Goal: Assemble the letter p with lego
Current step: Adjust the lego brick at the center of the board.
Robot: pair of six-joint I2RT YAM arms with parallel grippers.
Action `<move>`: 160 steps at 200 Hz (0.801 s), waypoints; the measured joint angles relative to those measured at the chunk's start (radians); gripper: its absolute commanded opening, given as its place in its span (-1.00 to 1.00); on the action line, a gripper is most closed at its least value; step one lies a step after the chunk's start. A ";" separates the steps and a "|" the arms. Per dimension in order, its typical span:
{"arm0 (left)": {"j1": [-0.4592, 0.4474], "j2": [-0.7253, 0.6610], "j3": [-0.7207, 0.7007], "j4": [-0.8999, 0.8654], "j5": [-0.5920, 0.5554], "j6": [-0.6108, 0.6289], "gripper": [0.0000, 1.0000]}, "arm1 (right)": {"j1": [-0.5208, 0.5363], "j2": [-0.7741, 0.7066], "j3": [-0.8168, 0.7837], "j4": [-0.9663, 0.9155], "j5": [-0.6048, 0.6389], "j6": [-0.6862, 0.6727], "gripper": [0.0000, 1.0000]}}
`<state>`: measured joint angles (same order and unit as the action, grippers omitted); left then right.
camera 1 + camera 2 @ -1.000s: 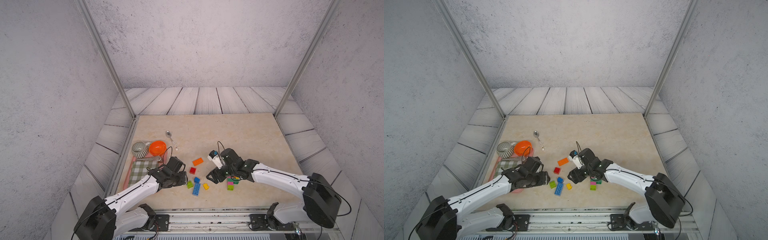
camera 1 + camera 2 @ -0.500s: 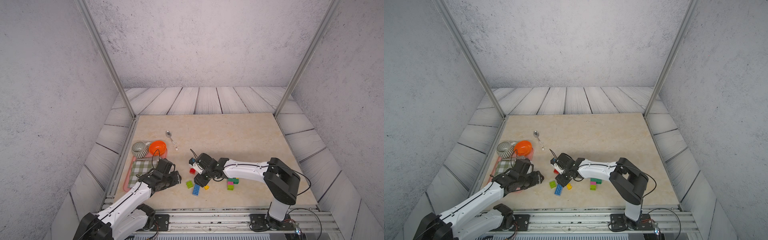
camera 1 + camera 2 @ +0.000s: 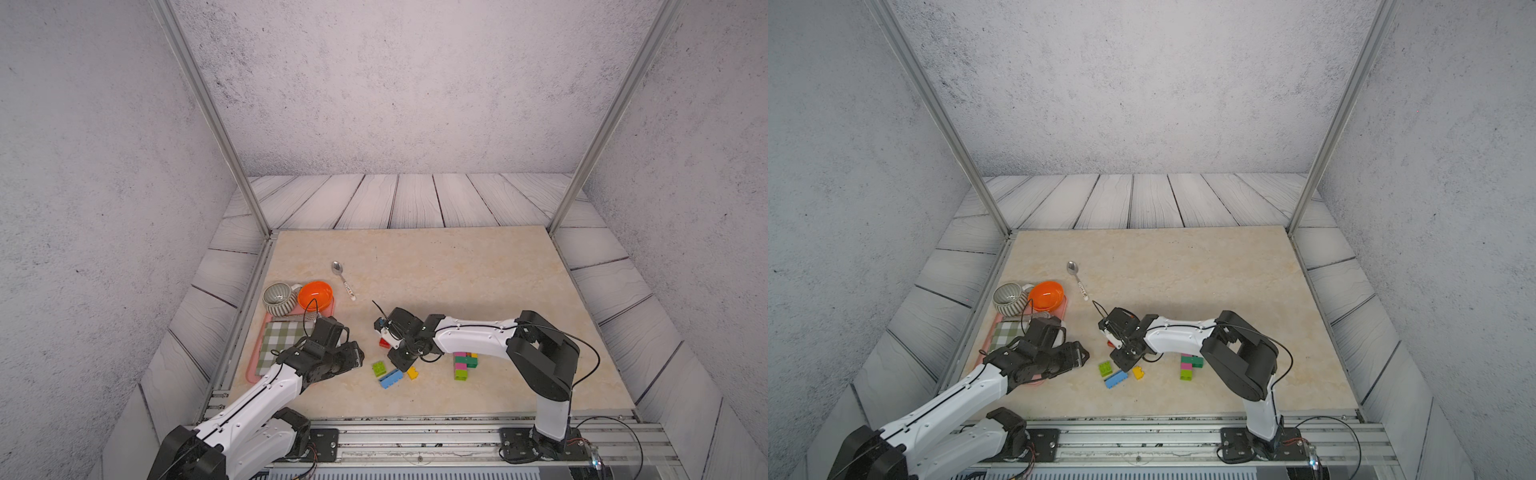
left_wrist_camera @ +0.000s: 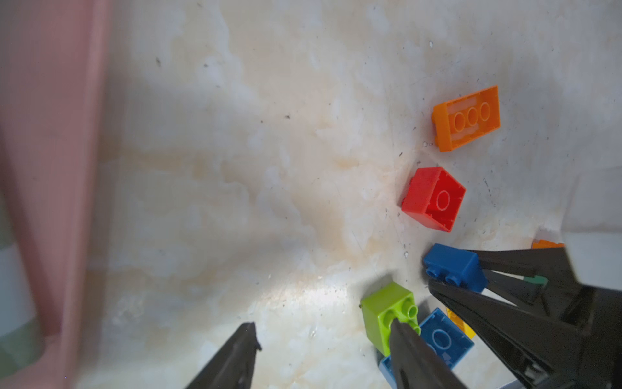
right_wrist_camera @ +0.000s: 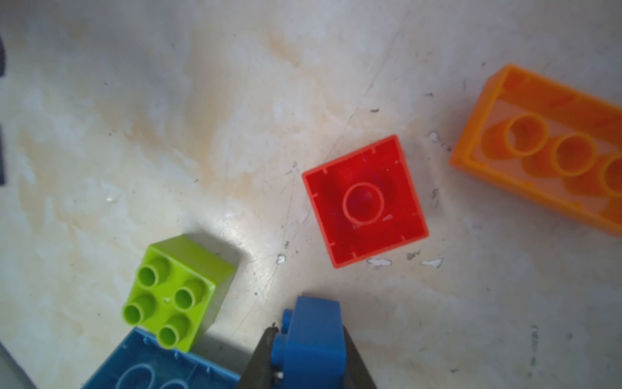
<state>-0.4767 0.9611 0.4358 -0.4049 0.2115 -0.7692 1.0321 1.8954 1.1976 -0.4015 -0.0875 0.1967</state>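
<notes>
**Table** [image 3: 478,270]: beige marbled top with a metal post at each of the 2 back corners and a rail along the front edge. The back half right of the spoon and the strip along the right edge are open room. Everything stands along the left side and at front centre.

**Right gripper** [image 5: 307,340]: clenched on 1 dark-blue brick [image 5: 313,330], with a finger against each side and the studs turned sideways. It sits at front centre, with the arm stretched low across from the front-right corner. Whether the brick is clear of the surface cannot be told.

**Left gripper** [image 4: 323,325]: released, jaws well apart, nothing between them. It hangs low just beside the right rim of the pink tray [image 3: 253,365], toward the front-left corner.

**Loose lego, front centre:**
- Red brick [image 5: 365,202]: square, hollow side up, near the held brick on the side of the back edge.
- Orange brick [image 4: 466,118]: long, hollow side up, just beyond the red one and apart from it.
- Lime brick [image 3: 379,368]: square, studs up, lying between the 2 grippers.
- Light-blue brick [image 3: 390,378]: long, tipped on its side, just beside the lime one on its front-edge side.
- Yellow brick [image 3: 412,372]: small, just beside the light-blue one.

**Joined bricks** [image 3: 463,365]: pink, green and lime pieces pressed together. They lie flat toward the right edge from the held brick, partly under the right forearm.

**Left edge:**
- Checked cloth [image 3: 282,340] on the tray.
- Striped bowl [image 3: 277,297] and orange bowl [image 3: 316,294], side by side at the tray's back end.
- Spoon [image 3: 344,279] on the table just to the right of the orange bowl.
</notes>
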 measured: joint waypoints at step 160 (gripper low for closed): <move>0.003 0.036 -0.002 0.029 0.076 0.014 0.33 | -0.330 0.071 -0.026 -0.062 -0.666 0.049 -0.53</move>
<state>-0.4732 0.9974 0.4343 -0.3756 0.2878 -0.7555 0.7025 1.9667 1.1717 -0.4637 -0.7532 0.2455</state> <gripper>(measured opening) 0.666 0.258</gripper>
